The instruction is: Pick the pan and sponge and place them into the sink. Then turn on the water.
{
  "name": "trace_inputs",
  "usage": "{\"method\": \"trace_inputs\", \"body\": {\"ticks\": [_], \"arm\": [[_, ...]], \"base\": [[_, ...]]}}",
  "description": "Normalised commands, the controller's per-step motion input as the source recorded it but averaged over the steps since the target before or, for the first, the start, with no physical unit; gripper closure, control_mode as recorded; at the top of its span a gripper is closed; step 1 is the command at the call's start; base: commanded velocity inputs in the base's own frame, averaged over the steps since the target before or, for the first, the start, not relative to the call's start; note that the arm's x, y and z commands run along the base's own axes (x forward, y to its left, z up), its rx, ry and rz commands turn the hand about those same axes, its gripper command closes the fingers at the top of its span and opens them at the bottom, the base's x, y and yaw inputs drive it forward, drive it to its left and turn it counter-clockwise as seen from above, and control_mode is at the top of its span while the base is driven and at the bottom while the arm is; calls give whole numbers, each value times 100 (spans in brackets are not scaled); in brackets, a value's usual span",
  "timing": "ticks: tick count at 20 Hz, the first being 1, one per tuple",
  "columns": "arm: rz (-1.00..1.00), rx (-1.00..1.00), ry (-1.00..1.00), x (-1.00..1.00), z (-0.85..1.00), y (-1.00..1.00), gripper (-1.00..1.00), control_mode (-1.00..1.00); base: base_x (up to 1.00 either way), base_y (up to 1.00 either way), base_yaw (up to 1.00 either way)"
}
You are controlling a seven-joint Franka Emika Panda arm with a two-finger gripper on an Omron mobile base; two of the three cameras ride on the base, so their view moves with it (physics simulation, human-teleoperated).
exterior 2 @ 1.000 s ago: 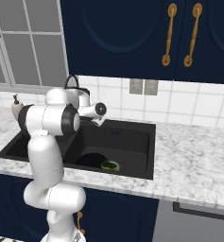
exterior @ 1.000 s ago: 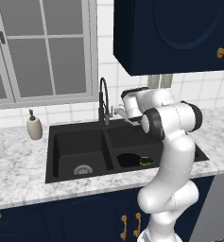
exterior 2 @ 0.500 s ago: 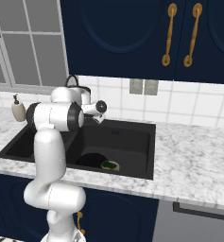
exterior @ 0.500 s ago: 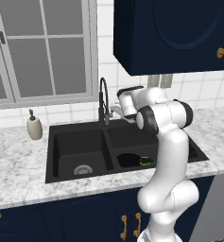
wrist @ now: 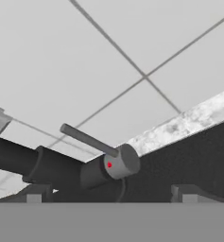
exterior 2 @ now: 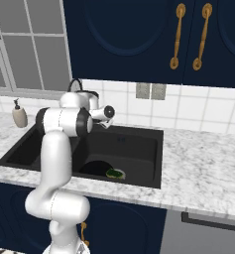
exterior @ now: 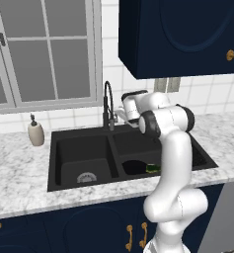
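Left base view: black double-basin sink (exterior: 59, 143) set in marbled counter (exterior: 19, 178). Pan (exterior: 136, 167) lies flat in the right basin, w/ sponge (exterior: 152, 168) at its 3 o'clock edge, touching or on it, partly hidden behind the white arm. Round drain (exterior: 87, 177) shows in the left basin at 6 o'clock. Gooseneck faucet (exterior: 108, 106) stands at the sink's 12 o'clock rim, btwn the two basins. Gripper (exterior: 119, 117) is up at the faucet base, just beside it on its 3 o'clock side; contact can't be told from here. Beige soap dispenser (exterior: 36, 133) sits on the counter at the sink's 10 o'clock, well apart from the arm. No stream visible at the spout.

Right base view: pan (exterior 2: 96, 168) in the nearer basin, sponge (exterior 2: 114, 173) at its 4 o'clock. Gripper (exterior 2: 105, 120) sits above the sink's back rim, by the faucet (exterior 2: 77, 84).

Hand view: faucet's thin lever handle (wrist: 87, 139) juts toward 10 o'clock from a round grey cap w/ a red dot; dark faucet body runs off toward 9 o'clock. Finger tips (wrist: 34, 194) stand wide apart at 6 o'clock, released, nothing btwn them. Tiled wall behind.
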Motion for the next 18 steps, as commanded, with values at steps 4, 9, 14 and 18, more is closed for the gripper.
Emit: {"method": "trace_inputs", "body": {"ticks": [4,9,14,18], "arm": [[0,1,0,26,-20,3,-100,-100],[0,0,0,26,-24,14,-100,-100],[0,1,0,30,-18,3,-100,-100],[0,2,0,34,-17,0,-100,-100]], "base": [[0,0,0],[0,0,0],[0,0,0],[0,0,0]]}}
